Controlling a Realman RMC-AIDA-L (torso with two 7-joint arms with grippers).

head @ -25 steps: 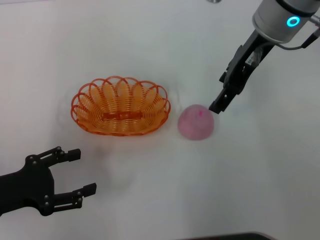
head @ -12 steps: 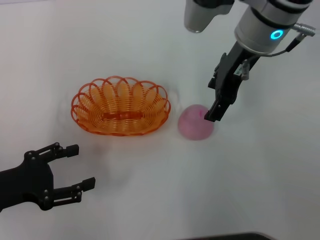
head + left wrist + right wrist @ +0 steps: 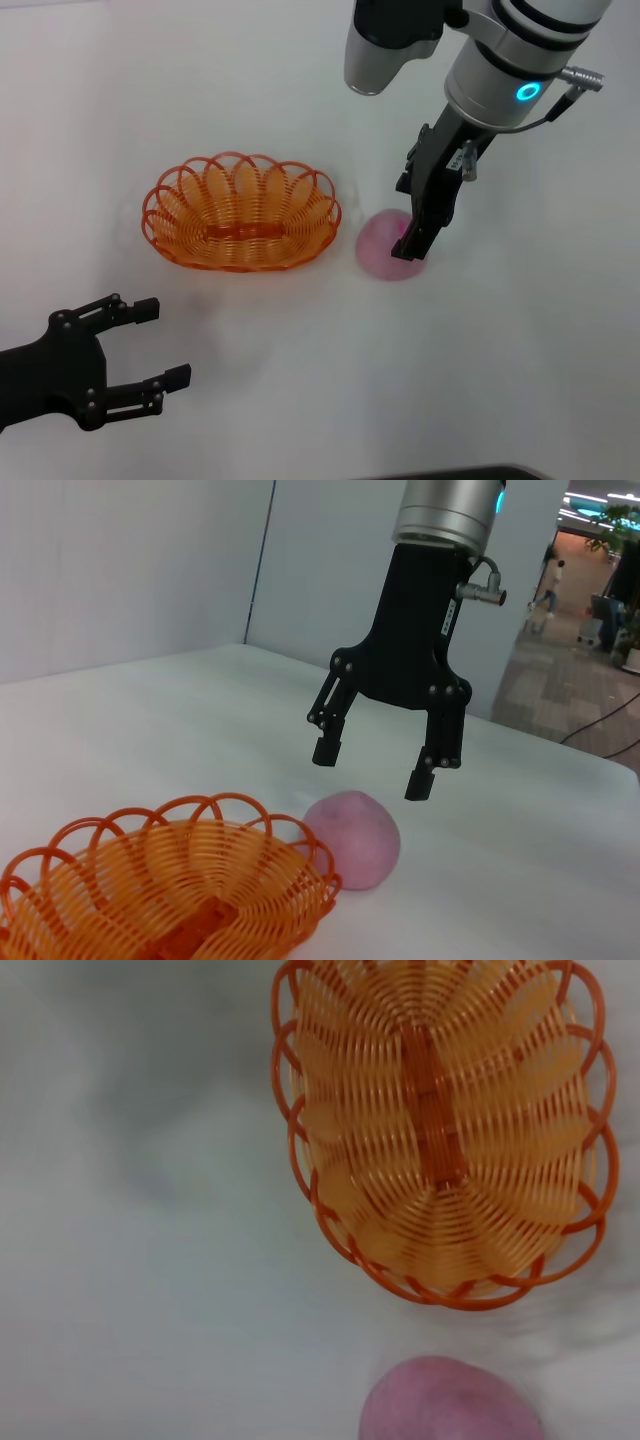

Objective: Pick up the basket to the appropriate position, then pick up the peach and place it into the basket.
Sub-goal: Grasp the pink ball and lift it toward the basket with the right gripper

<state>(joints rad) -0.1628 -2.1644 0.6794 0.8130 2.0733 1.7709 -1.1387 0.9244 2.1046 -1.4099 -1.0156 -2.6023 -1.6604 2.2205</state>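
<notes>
Right gripper (image 3: 375,768), jaws apart, hovered above the peach (image 3: 385,249) beside the basket (image 3: 241,212); left gripper (image 3: 158,345) sat open nearby.

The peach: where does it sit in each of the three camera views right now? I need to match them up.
Head view: the peach lies on the table just right of the basket, partly behind the right gripper.
Left wrist view: low centre, beside the basket rim, under the open jaws of the right gripper.
Right wrist view: bottom edge, cut off.
Shared landmark: the basket.
</notes>
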